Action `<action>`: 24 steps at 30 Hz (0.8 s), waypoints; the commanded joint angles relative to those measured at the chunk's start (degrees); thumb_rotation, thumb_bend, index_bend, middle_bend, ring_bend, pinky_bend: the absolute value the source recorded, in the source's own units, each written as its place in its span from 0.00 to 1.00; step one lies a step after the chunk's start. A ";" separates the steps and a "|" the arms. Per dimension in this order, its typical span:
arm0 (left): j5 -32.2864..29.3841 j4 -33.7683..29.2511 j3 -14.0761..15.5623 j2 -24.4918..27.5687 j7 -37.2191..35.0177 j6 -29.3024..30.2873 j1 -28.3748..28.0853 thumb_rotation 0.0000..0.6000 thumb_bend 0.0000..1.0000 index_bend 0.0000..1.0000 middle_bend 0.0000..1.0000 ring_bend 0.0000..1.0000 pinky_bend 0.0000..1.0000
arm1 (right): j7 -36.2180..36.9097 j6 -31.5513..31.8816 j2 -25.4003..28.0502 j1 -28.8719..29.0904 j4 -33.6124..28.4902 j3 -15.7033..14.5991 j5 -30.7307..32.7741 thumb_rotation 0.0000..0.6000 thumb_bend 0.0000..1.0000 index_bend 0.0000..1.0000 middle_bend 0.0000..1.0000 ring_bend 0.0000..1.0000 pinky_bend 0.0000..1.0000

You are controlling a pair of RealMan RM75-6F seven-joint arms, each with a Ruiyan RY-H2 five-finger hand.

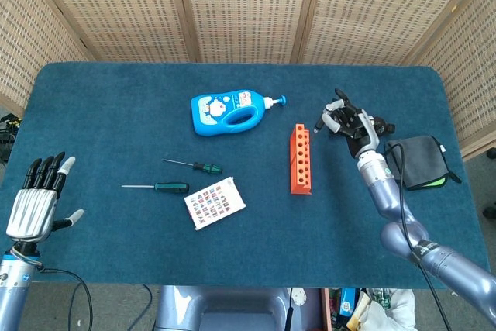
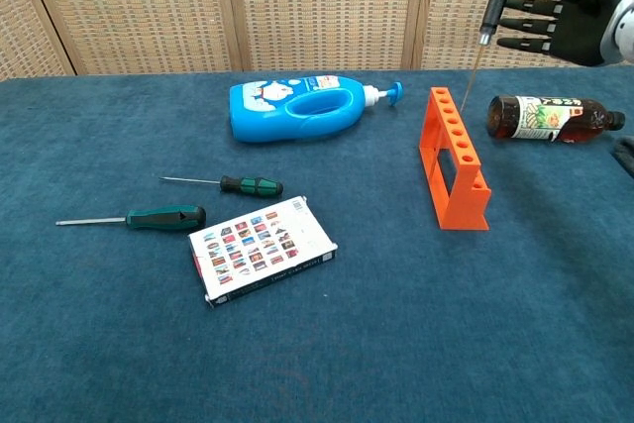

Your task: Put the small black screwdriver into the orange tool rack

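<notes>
1. Task is partway: the small black screwdriver (image 2: 487, 15) is off the surface (image 2: 396, 344) and grasped by the right robot hand (image 2: 555, 15), but not yet in the orange rack (image 2: 455, 158).
2. Pickup and carry look done; left to do is lining the shaft up with a hole, lowering it in, and letting go.
3. Right robot hand is up high at the far right of the chest view, fingers pinching the dark handle. The thin shaft hangs down from it, slightly tilted.
4. Shaft tip sits near the far end of the rack, just to the right of the top holes. It has not entered a hole.
5. In the head view the right robot hand (image 1: 346, 122) is just right of the rack's (image 1: 301, 158) far end; the screwdriver is too thin to make out there.
6. Left robot hand (image 1: 35, 200) is released, fingers apart, holding nothing, at the near left edge, well apart from everything.
7. Two green-handled screwdrivers (image 2: 224, 184) (image 2: 134, 218) lie on the surface untouched.
</notes>
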 commanded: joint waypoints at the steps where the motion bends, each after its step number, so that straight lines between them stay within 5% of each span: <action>1: -0.09 0.05 0.00 -0.06 0.09 -0.10 -0.08 1.00 0.00 0.00 0.00 0.00 0.00 | 0.67 -0.44 -0.38 0.09 0.97 -0.11 -0.41 1.00 0.29 0.61 0.00 0.00 0.00; 24: 0.24 -0.15 0.45 -0.33 0.73 0.19 -0.23 1.00 0.00 0.00 0.00 0.00 0.00 | 5.80 -0.69 -1.15 -1.21 4.06 -1.40 -4.15 1.00 0.29 0.61 0.00 0.00 0.00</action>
